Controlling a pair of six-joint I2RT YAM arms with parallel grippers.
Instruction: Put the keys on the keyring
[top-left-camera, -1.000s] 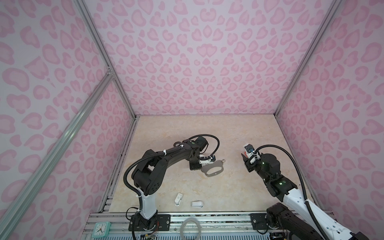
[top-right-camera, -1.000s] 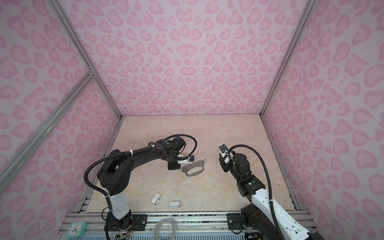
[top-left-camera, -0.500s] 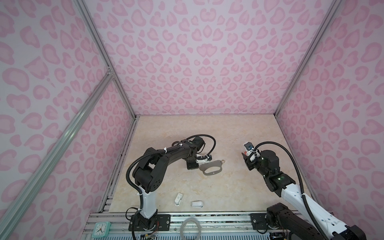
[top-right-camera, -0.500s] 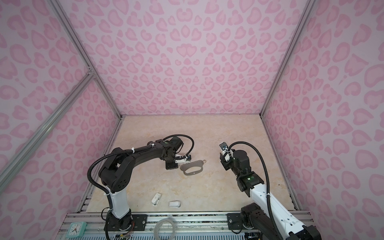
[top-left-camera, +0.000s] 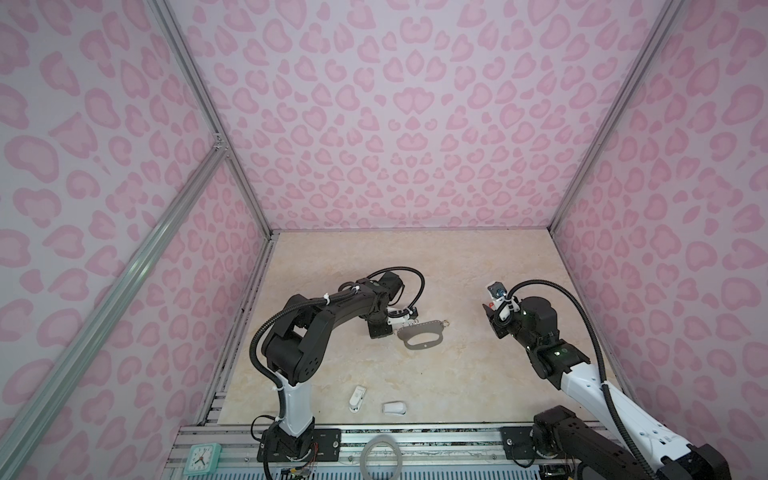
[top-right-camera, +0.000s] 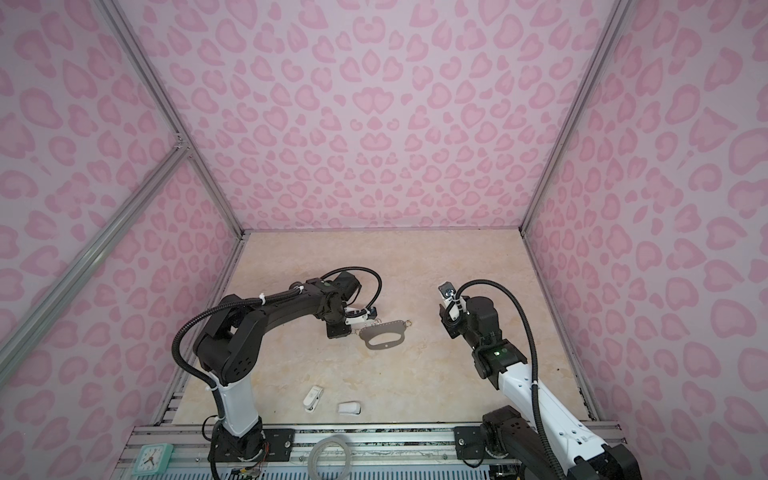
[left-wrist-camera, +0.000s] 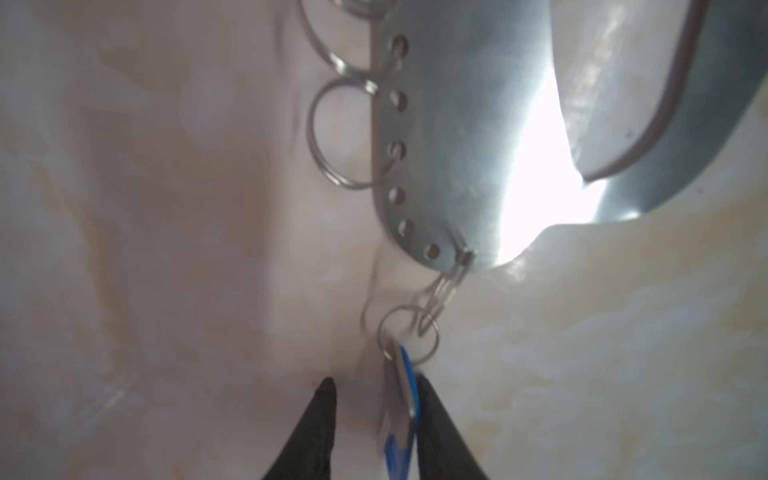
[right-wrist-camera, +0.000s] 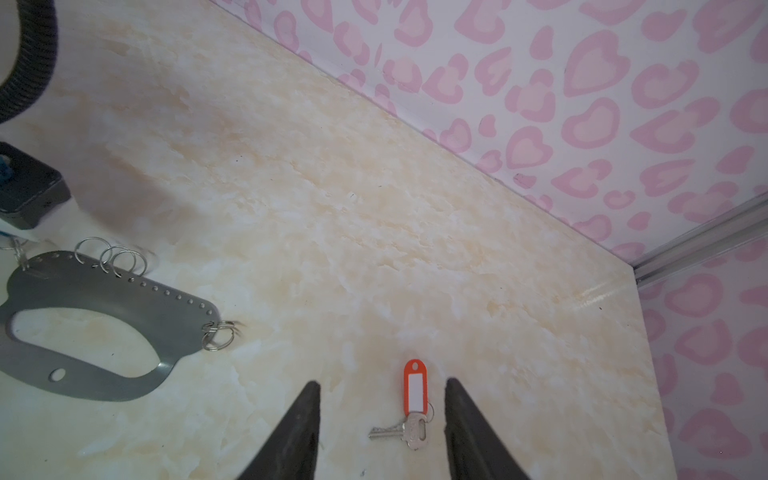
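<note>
Fingers spread, the left gripper (left-wrist-camera: 375, 380) flanks a blurred blue-tagged key (left-wrist-camera: 401, 399), partly cut off and apparently linked to a corner of the keyring (left-wrist-camera: 469, 145). The right gripper (right-wrist-camera: 382, 382), fingers parted, hangs over the orange-tagged key (right-wrist-camera: 414, 390), loose on the table (right-wrist-camera: 332, 208).

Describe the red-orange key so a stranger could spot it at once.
Start at the marbled tabletop and find the grey keyring plate. Beyond its end nearest the right arm, a small silver key lies flat below the open right claw. Its oblong red-orange tag with a white label window marks it; the other key's tag is blue.
</note>
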